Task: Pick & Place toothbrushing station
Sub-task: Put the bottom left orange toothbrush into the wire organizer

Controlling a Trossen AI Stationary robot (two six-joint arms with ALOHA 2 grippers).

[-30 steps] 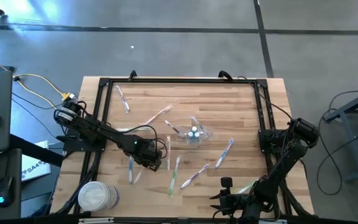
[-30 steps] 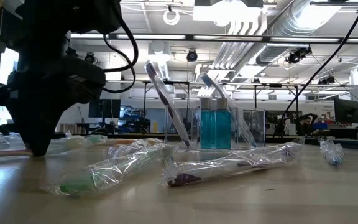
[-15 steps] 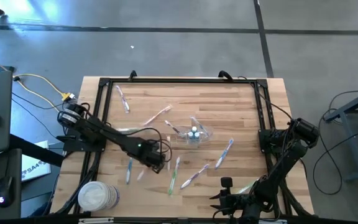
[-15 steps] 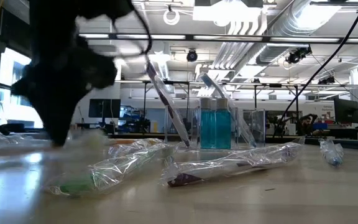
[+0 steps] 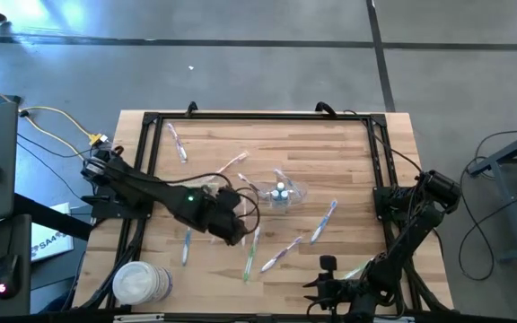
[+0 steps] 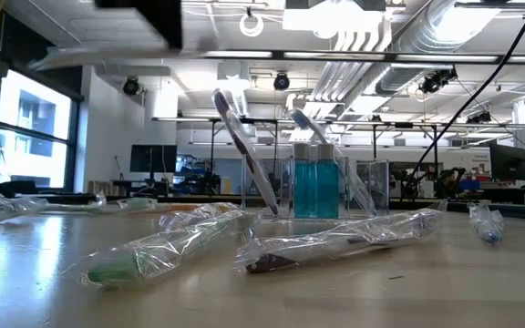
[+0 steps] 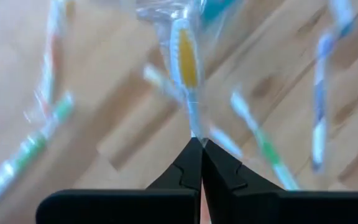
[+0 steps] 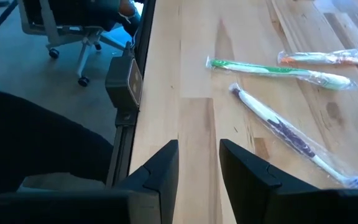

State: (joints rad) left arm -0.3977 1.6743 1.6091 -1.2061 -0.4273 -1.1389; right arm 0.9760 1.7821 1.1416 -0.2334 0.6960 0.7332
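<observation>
I see my left end effector point(image 5: 233, 226) near the middle of the high view, a little left of the clear container point(image 5: 280, 193). Its fingers point(image 7: 191, 169) are pressed together on the thin end of a wrapped toothbrush point(image 7: 186, 65) with a yellow head. More toothbrushes lie spread over the tabletop point(image 5: 348, 170); a green one point(image 5: 250, 254) lies just below the left end effector. My right end effector point(image 5: 323, 285) waits at the lower right edge, with its fingers apart and nothing in them.
</observation>
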